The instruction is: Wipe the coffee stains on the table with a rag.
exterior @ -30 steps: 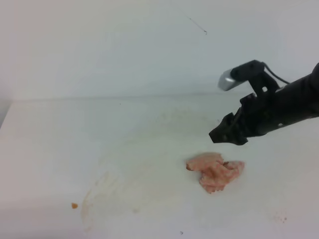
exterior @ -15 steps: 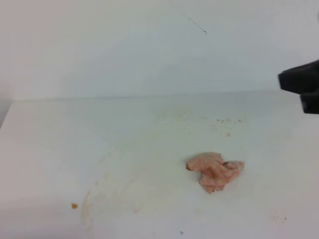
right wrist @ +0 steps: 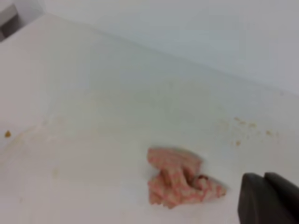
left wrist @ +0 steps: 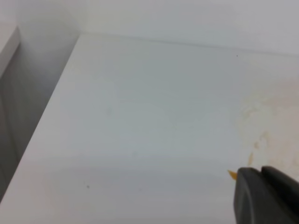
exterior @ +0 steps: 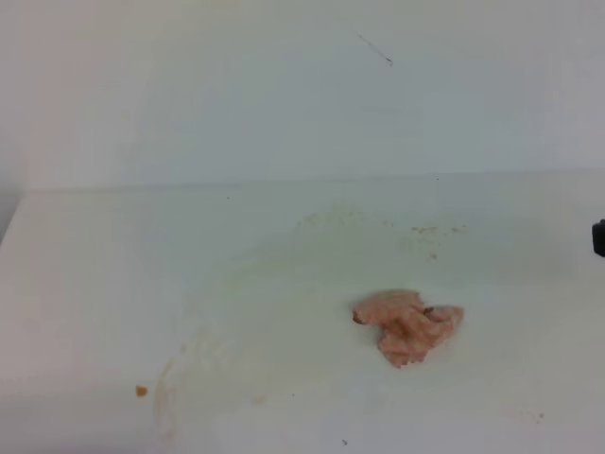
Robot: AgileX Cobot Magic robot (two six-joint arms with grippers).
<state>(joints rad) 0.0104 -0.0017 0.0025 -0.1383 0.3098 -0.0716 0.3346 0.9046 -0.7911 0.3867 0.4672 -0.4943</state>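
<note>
The rag (exterior: 408, 326) lies crumpled and free on the white table (exterior: 113, 265), right of centre; the right wrist view also shows the rag (right wrist: 180, 179). Of the coffee stains, a small orange droplet (exterior: 141, 390) and a faint brownish smear (exterior: 184, 364) remain at the front left. My right gripper (right wrist: 264, 176) is shut and empty, drawn back to the right of the rag, with only a dark tip (exterior: 599, 238) at the exterior view's right edge. In its wrist view my left gripper (left wrist: 260, 171) is shut and empty, just beside the droplet (left wrist: 232, 174).
Faint reddish specks (exterior: 430, 230) dot the table behind the rag. A pale wall (exterior: 284, 85) rises along the table's far edge. The table's left edge (left wrist: 44, 116) drops off beside a grey gap.
My right arm has pulled away to the right, almost out of the exterior view, and its gripper has shut. The rag lies where it was.
</note>
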